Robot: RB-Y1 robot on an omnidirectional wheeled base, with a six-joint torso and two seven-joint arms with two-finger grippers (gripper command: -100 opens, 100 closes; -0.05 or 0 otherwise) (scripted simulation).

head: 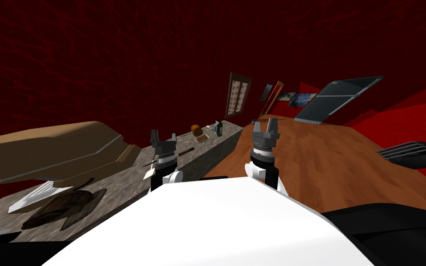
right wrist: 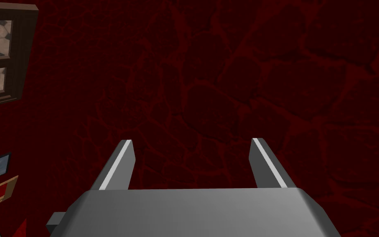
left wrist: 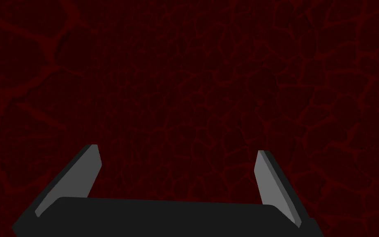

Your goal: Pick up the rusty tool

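A slender tool (head: 185, 151) with a dark brown handle and a thin pale blade lies on the grey stone counter (head: 115, 194). It is partly hidden behind my left gripper (head: 164, 136). That gripper hovers just above and in front of the tool, fingers open and empty, and in the left wrist view the left gripper (left wrist: 177, 149) faces a dark red wall. My right gripper (head: 265, 123) is raised over the wooden floor to the right of the counter. It is open too, and the right gripper (right wrist: 192, 141) holds nothing.
Further along the counter are a brown loaf (head: 197, 129), a small tray (head: 202, 138) and a green bottle (head: 218, 128). Nearer me lie a dark flat object (head: 64, 208) and a white ribbed piece (head: 32, 196). A large tan body (head: 45, 148) overhangs the counter's left.
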